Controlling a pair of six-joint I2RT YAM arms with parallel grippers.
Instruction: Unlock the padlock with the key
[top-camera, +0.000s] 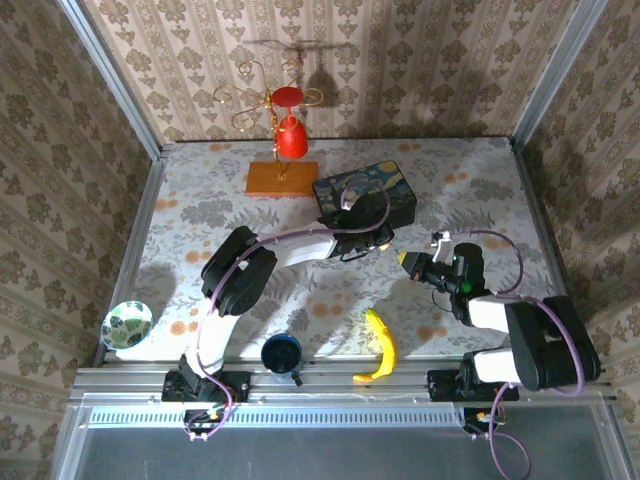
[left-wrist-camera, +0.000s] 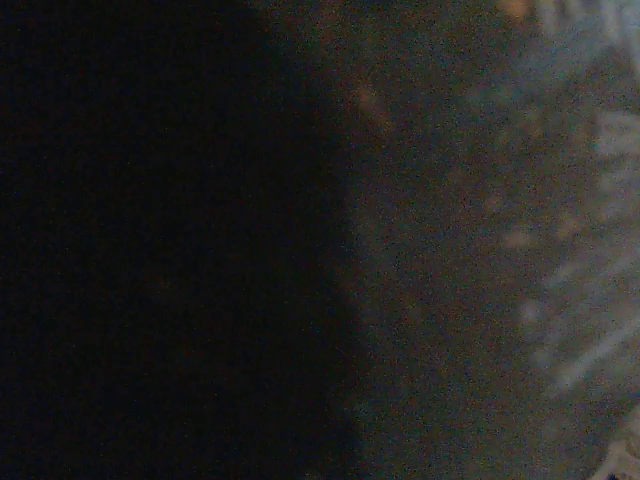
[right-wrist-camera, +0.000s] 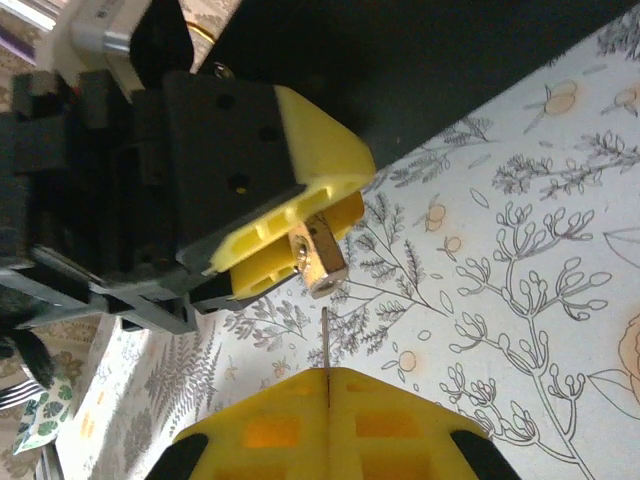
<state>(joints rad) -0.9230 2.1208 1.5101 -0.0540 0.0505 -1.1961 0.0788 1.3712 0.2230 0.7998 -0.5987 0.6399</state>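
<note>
In the right wrist view the small brass padlock (right-wrist-camera: 322, 262) sticks out from between the yellow fingers of my left gripper (right-wrist-camera: 305, 232), which is shut on it. My right gripper (right-wrist-camera: 328, 378) is shut on the key (right-wrist-camera: 325, 340). The thin blade points straight up at the padlock's lower end, its tip a small gap short of it. From above, the left gripper (top-camera: 385, 243) and right gripper (top-camera: 405, 259) meet tip to tip just in front of the blue painted-print box (top-camera: 365, 195). The left wrist view is dark and blurred.
A banana (top-camera: 380, 345) and a dark blue cup (top-camera: 281, 352) lie near the front edge. A patterned bowl (top-camera: 127, 324) sits at the left edge. A wooden stand with red pieces (top-camera: 283, 150) is at the back. Wallpapered walls close in three sides.
</note>
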